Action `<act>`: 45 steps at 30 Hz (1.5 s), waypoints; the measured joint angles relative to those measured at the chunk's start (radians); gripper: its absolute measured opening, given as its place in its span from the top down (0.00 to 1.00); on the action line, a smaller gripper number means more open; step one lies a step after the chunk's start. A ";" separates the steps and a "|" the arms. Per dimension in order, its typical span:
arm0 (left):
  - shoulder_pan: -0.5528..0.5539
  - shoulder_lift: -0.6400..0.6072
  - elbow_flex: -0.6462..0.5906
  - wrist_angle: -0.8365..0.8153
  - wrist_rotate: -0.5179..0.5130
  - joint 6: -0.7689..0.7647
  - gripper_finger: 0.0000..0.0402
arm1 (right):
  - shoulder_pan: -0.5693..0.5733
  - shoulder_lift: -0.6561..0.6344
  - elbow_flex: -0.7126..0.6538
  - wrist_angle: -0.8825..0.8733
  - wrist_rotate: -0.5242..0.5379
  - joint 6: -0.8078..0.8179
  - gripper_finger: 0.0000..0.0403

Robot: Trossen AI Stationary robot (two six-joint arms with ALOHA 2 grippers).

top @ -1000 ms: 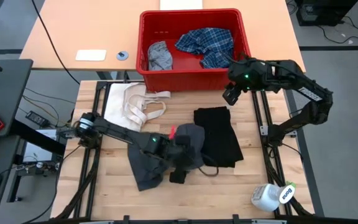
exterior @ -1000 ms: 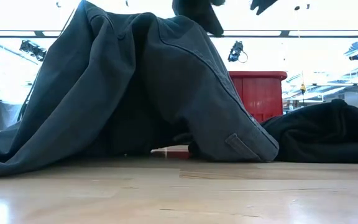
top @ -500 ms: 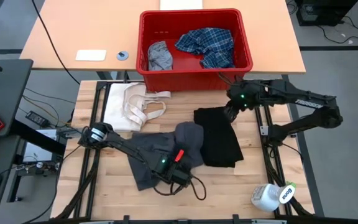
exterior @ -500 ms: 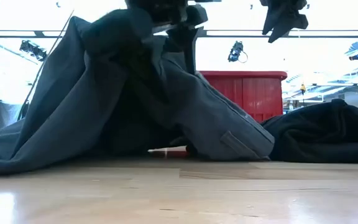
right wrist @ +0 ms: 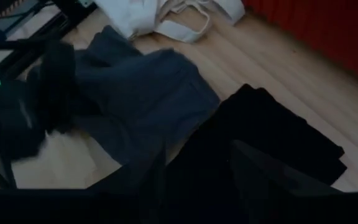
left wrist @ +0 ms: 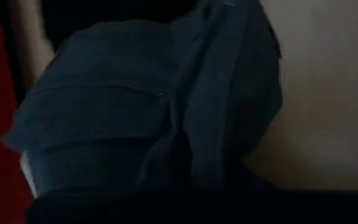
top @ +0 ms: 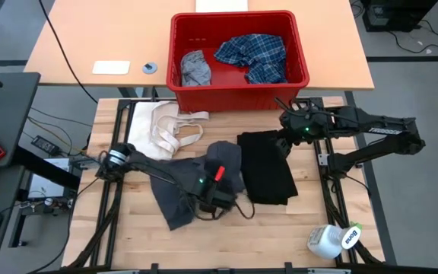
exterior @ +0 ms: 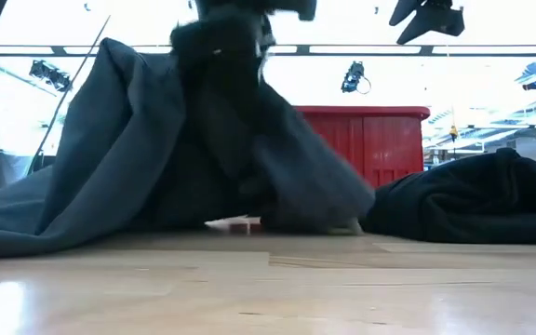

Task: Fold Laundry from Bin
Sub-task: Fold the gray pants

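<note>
While the left end effector [top: 217,199] sits clamped together on a bunched edge of the dark grey garment [top: 185,190] at the middle of the worktop [top: 280,228], the fold should be made by carrying that edge low and steadily across the cloth, so the pinched layer does not slip or drag the rest out of shape. It should stay clear of the black garment [top: 268,167] lying just beside, on the right. The right end effector [top: 284,143] hovers over that black garment's far end, near the red bin [top: 238,57]; its fingers are partly apart. The plaid shirt [top: 253,55] and a light grey piece [top: 195,68] lie in the bin.

Compared with a second ago, the left fingers, then wide, have closed, and the grey cloth has been drawn inward into a tighter heap; the right arm has dropped from the bin's rim towards the worktop.
</note>
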 joint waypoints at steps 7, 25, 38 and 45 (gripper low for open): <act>-0.018 -0.262 0.000 -0.044 0.013 -0.198 0.96 | 0.072 -0.054 0.000 0.070 0.034 -0.124 0.53; -0.124 -0.735 0.000 0.320 0.138 -0.252 0.94 | 0.253 0.075 0.000 0.544 0.077 -0.538 0.53; -0.194 -0.730 0.000 0.421 0.202 -0.285 0.94 | 0.257 0.184 0.000 0.507 0.004 -0.498 0.53; -0.194 -0.730 0.000 0.482 0.214 -0.271 0.94 | 0.261 0.280 -0.001 0.655 -0.137 -0.516 0.49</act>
